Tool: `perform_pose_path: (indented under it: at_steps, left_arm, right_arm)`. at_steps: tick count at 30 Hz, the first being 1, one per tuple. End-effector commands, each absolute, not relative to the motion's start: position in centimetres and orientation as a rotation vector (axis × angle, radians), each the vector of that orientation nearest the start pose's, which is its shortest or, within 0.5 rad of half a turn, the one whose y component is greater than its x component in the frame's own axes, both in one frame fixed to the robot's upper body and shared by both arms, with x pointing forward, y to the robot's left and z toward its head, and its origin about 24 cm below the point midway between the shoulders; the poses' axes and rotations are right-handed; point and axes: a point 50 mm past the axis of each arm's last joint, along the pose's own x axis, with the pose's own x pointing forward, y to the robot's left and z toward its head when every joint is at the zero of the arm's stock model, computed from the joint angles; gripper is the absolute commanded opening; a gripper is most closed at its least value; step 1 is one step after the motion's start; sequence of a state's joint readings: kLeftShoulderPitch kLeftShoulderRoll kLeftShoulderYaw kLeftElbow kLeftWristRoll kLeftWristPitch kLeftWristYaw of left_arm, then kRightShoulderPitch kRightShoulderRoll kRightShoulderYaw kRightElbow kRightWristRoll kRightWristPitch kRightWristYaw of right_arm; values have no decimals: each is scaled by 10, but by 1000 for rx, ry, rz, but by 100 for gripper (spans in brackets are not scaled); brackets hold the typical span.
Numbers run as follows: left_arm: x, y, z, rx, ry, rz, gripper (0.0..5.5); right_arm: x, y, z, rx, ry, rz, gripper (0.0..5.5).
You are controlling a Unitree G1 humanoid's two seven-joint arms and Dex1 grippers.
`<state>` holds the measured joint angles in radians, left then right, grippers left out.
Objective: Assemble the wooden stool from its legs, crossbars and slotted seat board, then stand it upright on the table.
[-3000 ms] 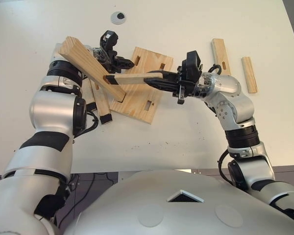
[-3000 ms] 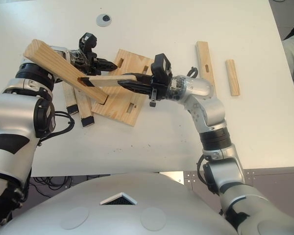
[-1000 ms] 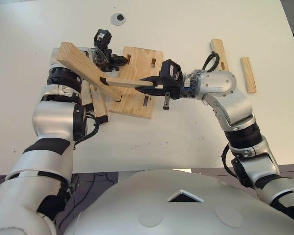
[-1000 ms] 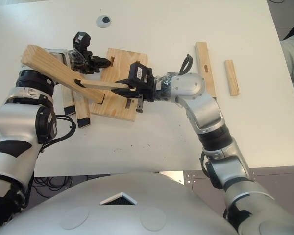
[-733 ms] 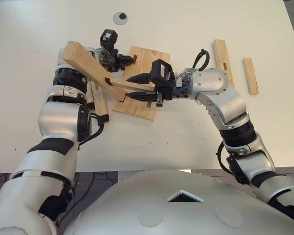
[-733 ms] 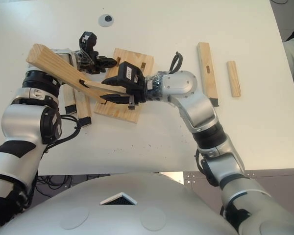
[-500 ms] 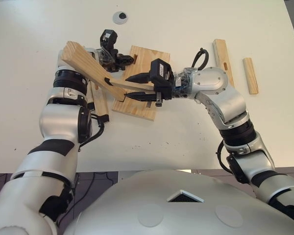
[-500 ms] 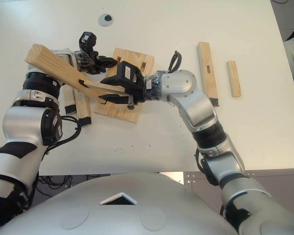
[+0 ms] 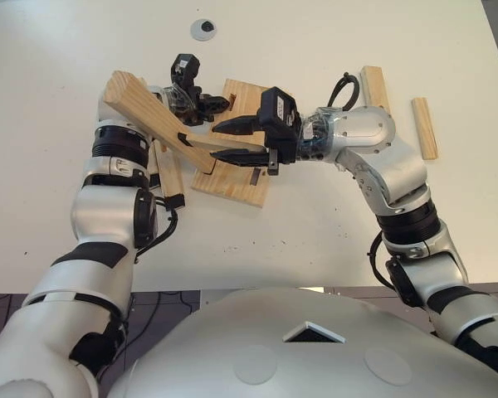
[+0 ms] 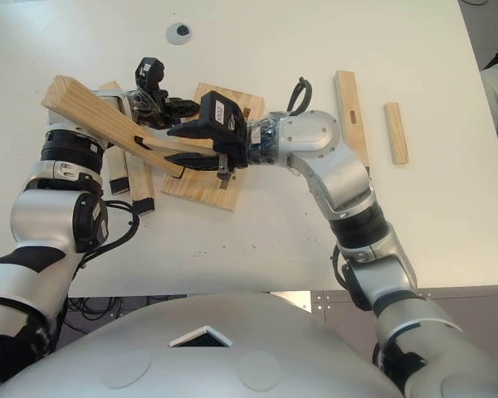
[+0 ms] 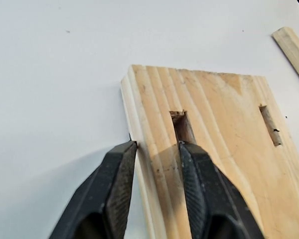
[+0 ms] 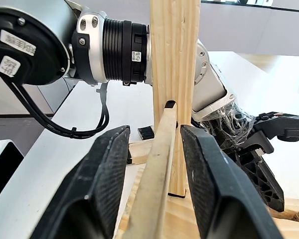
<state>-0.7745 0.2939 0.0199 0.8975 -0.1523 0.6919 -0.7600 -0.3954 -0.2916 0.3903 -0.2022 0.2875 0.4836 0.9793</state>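
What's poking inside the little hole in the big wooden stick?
The tip of a thin pale wooden crossbar sits in the slot of the thick wooden leg, between the open fingers of the right gripper. How deep it goes is hidden inside the wood.

2 head eyes look steeply down, sharing the whole desk (image 9: 274,41); wrist cameras sit close behind the left claw (image 11: 157,147) and right claw (image 12: 154,130), facing along them

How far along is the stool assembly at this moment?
Done: one crossbar sits in a leg's slot. In hand: the left gripper pinches the seat board's edge; the open right gripper straddles that crossbar. Left: the three loose legs, short crossbar, fitting the seat, standing it up.
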Motion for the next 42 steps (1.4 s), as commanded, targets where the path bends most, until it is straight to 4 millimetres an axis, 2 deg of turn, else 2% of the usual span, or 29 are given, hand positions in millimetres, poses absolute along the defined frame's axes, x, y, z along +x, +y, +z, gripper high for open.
perform_pose_path:
  at_steps: [1,5,10,14,16,19,21,24,27,32,42]
  left_arm:
    - [342,177,30,-217,832,-588,150]
    - [343,180,31,-220,827,-579,150]
    - [343,181,32,-225,823,-576,150]
    - [345,181,36,-235,804,-576,150]
    - [347,182,41,-253,779,-575,150]
    - [351,184,51,-288,731,-574,150]
    - [355,187,62,-324,678,-571,150]
    - [360,192,74,-344,612,-539,150]
    - [365,207,84,-347,540,-452,150]
    - [363,223,97,-361,474,-400,150]
    - [352,223,96,-387,448,-366,150]
  right_arm:
    - [246,-52,121,-147,97,1506,187]
    - [245,-57,127,-106,94,1507,187]
    - [254,-70,152,45,43,1465,187]
    - [279,-88,178,243,-20,1320,187]
    - [296,-97,179,262,1,1196,158]
    - [312,-105,167,211,60,1056,101]
    - [317,-106,141,91,159,982,63]
    - [312,-109,98,-87,326,948,6]
    - [299,-110,66,-175,462,979,2]
    - [299,-114,51,-183,507,956,2]
    - [306,-108,25,-248,569,946,2]
